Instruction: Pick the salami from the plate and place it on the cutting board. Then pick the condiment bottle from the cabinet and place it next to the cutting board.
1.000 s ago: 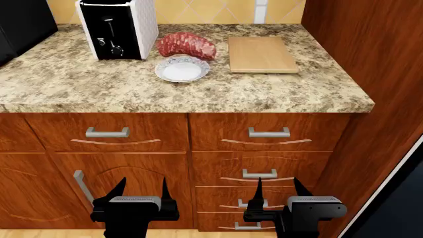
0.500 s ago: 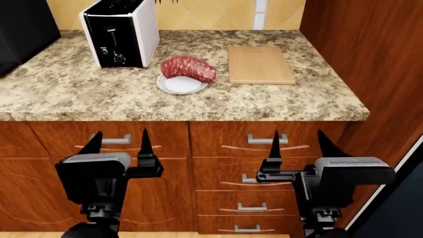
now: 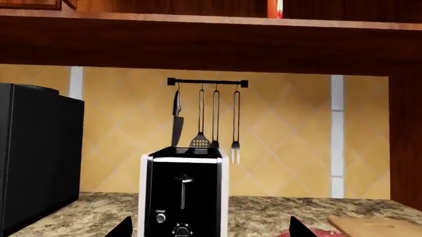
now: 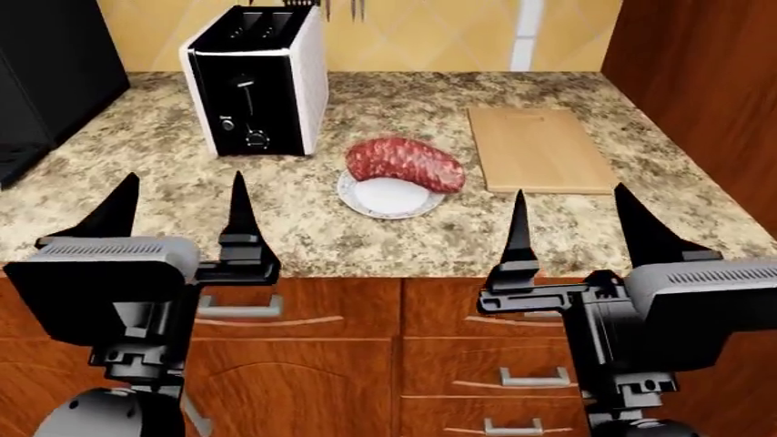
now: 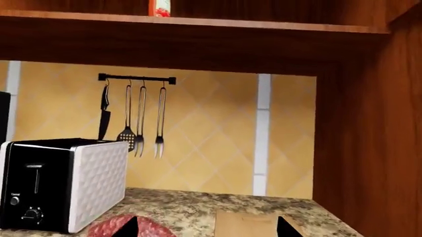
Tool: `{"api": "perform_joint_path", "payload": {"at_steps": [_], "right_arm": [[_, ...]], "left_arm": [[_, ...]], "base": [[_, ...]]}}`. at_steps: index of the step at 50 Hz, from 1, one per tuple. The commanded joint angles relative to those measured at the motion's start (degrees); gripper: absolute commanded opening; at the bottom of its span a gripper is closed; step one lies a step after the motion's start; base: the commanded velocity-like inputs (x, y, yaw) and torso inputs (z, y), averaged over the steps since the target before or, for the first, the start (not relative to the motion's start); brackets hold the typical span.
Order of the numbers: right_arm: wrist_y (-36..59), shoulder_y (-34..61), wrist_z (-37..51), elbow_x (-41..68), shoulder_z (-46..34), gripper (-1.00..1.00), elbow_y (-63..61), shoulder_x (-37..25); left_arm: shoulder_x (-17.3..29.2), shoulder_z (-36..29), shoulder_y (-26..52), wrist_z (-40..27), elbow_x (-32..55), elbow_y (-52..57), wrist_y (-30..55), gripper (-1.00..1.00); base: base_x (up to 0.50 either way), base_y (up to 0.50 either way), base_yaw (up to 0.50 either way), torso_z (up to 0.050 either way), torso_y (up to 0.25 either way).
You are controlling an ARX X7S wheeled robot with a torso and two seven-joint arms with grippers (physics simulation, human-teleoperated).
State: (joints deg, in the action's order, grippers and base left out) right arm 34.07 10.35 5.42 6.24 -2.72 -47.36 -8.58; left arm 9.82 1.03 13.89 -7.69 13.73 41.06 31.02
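Note:
The salami [image 4: 405, 164] lies on the small white plate [image 4: 368, 208] in the middle of the counter, with the cutting board [image 4: 540, 150] just to its right. Both grippers hover open and empty at the counter's front edge: the left gripper [image 4: 185, 177] in front of the toaster, the right gripper [image 4: 570, 189] in front of the board. In the right wrist view the salami [image 5: 108, 228] and the board [image 5: 247, 224] show between the open fingers. The condiment bottle [image 5: 159, 7] stands on the cabinet shelf above; it also shows in the left wrist view [image 3: 275, 7].
A black and white toaster [image 4: 261, 82] stands left of the plate. A black appliance [image 4: 49, 64] fills the far left. A utensil rail [image 3: 207, 82] with knife, spatula and forks hangs on the tiled wall. A tall wooden cabinet side [image 4: 704, 91] bounds the right. Drawers [image 4: 510, 364] lie below.
Both grippers have risen from in front of the drawers to counter height, still open. The head view has moved closer to the counter and looks more over it.

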Motion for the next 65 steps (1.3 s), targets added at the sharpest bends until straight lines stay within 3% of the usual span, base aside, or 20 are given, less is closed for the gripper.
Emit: {"api": "perform_joint_path", "payload": {"at_steps": [1, 37, 39, 42, 43, 45, 46, 49, 52, 60, 65], "right_arm": [[-0.03, -0.25, 0.73, -1.22, -1.94, 1.0, -2.68, -1.62], [-0.96, -0.56, 0.67, 2.29, -2.23, 1.0, -3.39, -2.67], [2.08, 0.37, -0.61, 7.76, 0.91, 1.0, -4.68, -1.86], [24.4, 13.37, -0.28, 19.74, 5.4, 1.0, -11.76, -4.05], [32.99, 21.02, 5.65, 28.34, 5.79, 1.0, -12.61, -7.41], [50.18, 34.99, 15.08, 45.52, 13.71, 1.0, -11.86, -6.52], [55.86, 38.96, 23.68, 54.12, 13.34, 1.0, -6.35, -9.62], [53.22, 50.12, 47.38, 79.9, 3.98, 1.0, 6.84, -16.24], [49.76, 58.25, 52.79, 105.69, -5.61, 1.0, 15.3, -19.22], [53.98, 72.52, 49.54, 109.4, -19.2, 1.0, 32.81, -18.41], [55.72, 80.54, 39.39, 107.0, -32.1, 1.0, 37.37, -19.47]], "left_arm": [[0.82, -0.6, 0.31, -0.92, 0.33, 2.04, 1.25, 1.0], [1.84, -1.37, 0.02, -1.97, 2.45, 2.53, 1.5, 1.0], [1.88, -1.3, 0.07, -2.02, 2.71, 2.64, 1.63, 1.0], [2.02, -1.28, -0.03, -2.16, 3.01, 3.24, 1.9, 1.0], [2.06, -1.3, -0.04, -2.23, 3.07, 3.47, 2.0, 1.0], [2.14, -1.42, -0.08, -2.3, 3.13, 3.65, 2.04, 1.0], [2.19, -1.39, -0.08, -2.33, 3.23, 3.73, 2.12, 1.0], [2.26, -1.17, 0.03, -2.55, 3.53, 3.92, 2.35, 1.0], [2.29, -1.19, 0.03, -2.78, 3.59, 4.01, 2.35, 1.0], [2.52, -0.73, 0.27, -3.14, 4.17, 3.82, 2.45, 1.0], [2.7, -0.07, 0.5, -3.39, 4.82, 3.99, 2.71, 1.0]], "base": [[0.5, -0.01, 0.0, 0.0, 0.0], [0.5, -0.13, 0.0, 0.0, 0.0], [0.25, 0.0, 0.0, 0.0, 0.0], [0.0, 0.0, 0.0, 0.0, 0.003], [0.0, 0.0, 0.0, 0.0, 0.0], [0.0, 0.0, 0.0, 0.0, 0.0], [0.0, 0.0, 0.0, 0.0, 0.0], [0.0, 0.0, 0.0, 0.0, 0.0], [0.0, 0.0, 0.0, 0.0, 0.0], [0.0, 0.0, 0.0, 0.0, 0.0], [0.0, 0.0, 0.0, 0.0, 0.0]]}}
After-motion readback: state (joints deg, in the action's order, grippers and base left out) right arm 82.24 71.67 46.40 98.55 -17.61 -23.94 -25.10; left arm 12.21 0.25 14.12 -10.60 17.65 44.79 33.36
